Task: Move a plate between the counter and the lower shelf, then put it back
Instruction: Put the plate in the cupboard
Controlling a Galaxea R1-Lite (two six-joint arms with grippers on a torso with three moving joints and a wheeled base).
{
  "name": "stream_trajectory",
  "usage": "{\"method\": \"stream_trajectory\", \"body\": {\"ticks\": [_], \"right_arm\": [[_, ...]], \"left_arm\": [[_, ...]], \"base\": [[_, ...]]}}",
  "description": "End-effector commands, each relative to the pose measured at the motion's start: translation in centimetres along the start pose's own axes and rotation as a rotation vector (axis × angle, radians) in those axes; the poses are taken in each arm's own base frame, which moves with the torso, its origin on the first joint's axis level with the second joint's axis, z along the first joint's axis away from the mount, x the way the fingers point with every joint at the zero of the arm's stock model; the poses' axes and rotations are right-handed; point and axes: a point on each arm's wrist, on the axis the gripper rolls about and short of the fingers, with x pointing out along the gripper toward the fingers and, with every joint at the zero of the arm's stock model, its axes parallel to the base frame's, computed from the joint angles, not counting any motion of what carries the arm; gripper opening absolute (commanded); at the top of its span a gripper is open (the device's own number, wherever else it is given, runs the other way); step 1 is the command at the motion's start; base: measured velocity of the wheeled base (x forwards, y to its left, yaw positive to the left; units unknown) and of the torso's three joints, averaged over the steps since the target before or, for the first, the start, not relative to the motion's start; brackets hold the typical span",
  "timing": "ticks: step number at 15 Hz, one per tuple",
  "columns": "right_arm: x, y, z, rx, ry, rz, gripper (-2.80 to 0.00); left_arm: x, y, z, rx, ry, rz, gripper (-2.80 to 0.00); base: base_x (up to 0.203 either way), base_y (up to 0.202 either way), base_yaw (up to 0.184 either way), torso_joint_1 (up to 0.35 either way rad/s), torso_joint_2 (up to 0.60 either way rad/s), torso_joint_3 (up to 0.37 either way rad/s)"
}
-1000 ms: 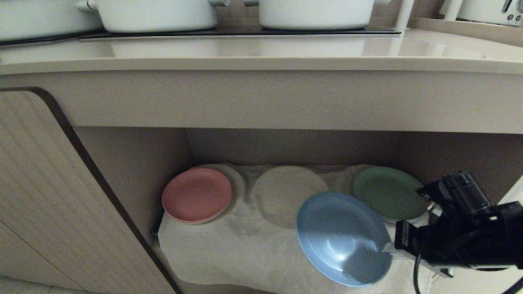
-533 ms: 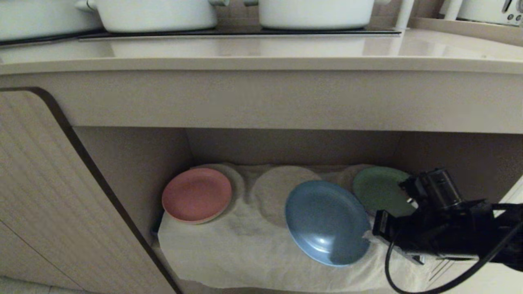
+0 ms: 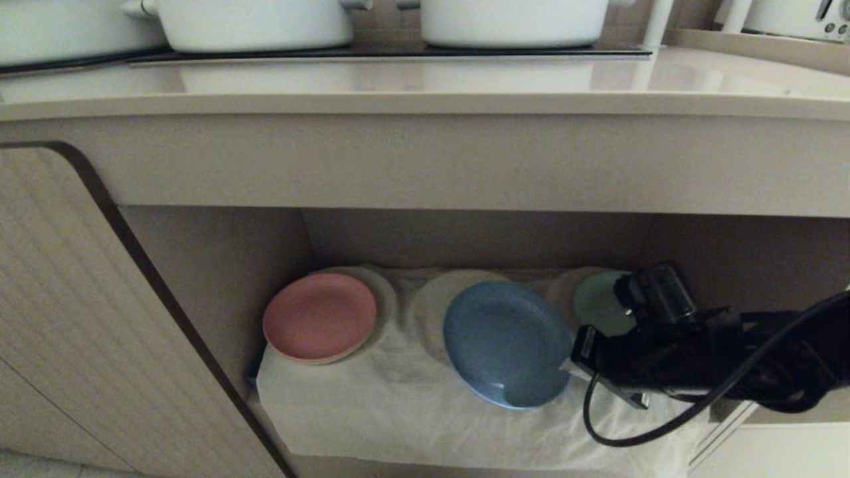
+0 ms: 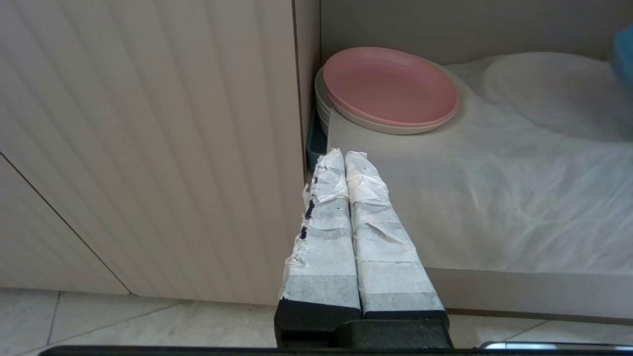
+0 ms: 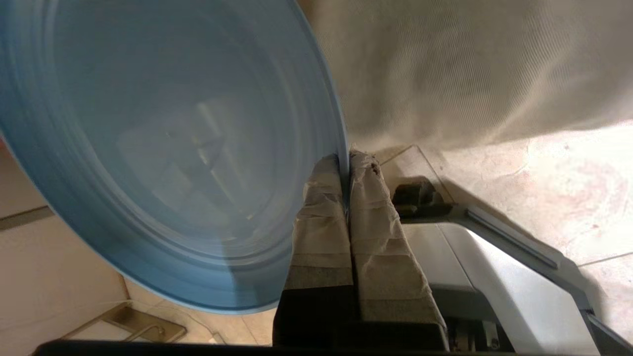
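The light-blue plate (image 3: 506, 342) hangs tilted inside the lower shelf (image 3: 398, 392), over the white cloth and its middle round mound. My right gripper (image 3: 572, 362) is shut on the plate's right rim; in the right wrist view the taped fingers (image 5: 321, 198) pinch the plate (image 5: 163, 148) by its edge. The beige counter (image 3: 425, 86) runs across above the recess. My left gripper (image 4: 344, 157) is shut and empty, low in front of the shelf's left end, out of the head view.
A pink plate (image 3: 320, 317) (image 4: 388, 84) rests on the shelf's left mound and a green plate (image 3: 597, 302) at the right, half hidden behind my right arm. A ribbed cabinet door (image 3: 86, 318) stands left of the recess. White pots (image 3: 252, 23) sit on the hob.
My right arm has carried the blue plate to the left, deeper into the shelf, from the front right edge to over the middle mound. The green plate is more covered.
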Motion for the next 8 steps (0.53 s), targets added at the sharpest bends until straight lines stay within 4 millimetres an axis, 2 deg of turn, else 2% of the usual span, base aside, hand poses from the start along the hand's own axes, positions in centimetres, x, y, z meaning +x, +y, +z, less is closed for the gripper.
{"method": "stream_trajectory", "body": {"ticks": [1,4,8], "right_arm": [[1.1,0.0,0.2,0.006,-0.008,-0.03,-2.8],[2.3,0.2,0.7,0.009,-0.024,-0.101,-2.8],[3.4,0.8,1.3,0.011,-0.028,-0.097,-2.8]], "left_arm": [[0.0,0.0,0.0,0.0,0.0,0.0,-2.8],[0.0,0.0,0.0,0.0,0.0,0.0,-2.8],[0.0,0.0,0.0,0.0,0.0,0.0,-2.8]], "base": [[0.0,0.0,0.0,0.0,0.0,0.0],[0.0,0.0,0.0,0.0,0.0,0.0],[0.0,0.0,0.0,0.0,0.0,0.0]]}}
